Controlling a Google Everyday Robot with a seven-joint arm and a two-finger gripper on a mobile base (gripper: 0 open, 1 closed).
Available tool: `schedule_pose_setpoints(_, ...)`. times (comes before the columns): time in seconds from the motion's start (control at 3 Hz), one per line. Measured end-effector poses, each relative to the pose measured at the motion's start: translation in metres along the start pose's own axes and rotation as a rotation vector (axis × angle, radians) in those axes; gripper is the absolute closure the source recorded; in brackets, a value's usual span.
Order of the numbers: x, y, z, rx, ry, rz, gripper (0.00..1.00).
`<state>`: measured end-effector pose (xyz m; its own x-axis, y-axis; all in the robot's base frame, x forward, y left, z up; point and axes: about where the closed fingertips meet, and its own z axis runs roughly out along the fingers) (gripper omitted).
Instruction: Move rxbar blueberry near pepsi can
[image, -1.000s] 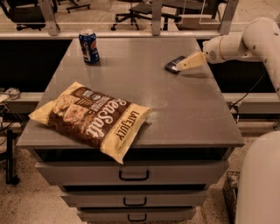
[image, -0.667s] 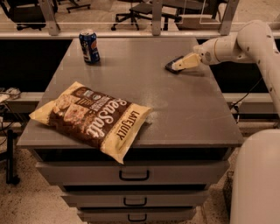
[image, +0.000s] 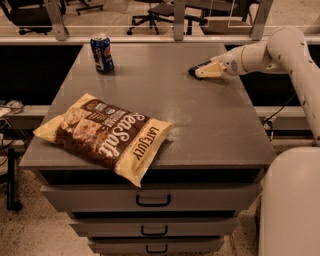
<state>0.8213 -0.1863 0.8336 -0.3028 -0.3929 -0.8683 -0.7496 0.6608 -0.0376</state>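
Observation:
The pepsi can (image: 102, 53) stands upright at the far left of the grey cabinet top (image: 200, 125). My gripper (image: 204, 70) is at the far right of the top, reaching in from the right on the white arm (image: 270, 50). It is closing on the rxbar blueberry (image: 193, 71), whose dark end sticks out to the left of the fingertips, at or just above the surface. The rest of the bar is hidden by the gripper. The bar is far to the right of the can.
A large yellow-and-brown chip bag (image: 107, 134) lies at the front left of the top, overhanging the front edge. Drawers (image: 152, 200) are below. Office chairs (image: 150, 15) stand behind a rail at the back. The robot's white base (image: 292, 205) is at the lower right.
My gripper has moved a little to the left, toward the can. The bar, the can and the chip bag have not moved.

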Motion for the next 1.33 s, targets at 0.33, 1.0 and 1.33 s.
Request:
schedule_pose_setpoints(0.33, -0.01, 0.002, -0.007, 0.0, -0.011, -0.022, 0.87)
schedule_pose_setpoints(1.0, -0.075, -0.005, -0.066, 0.106, -0.101, -0.185, 1.0)
schedule_pose_setpoints(1.33, -0.075, -0.005, -0.066, 0.106, -0.101, -0.185, 1.0)
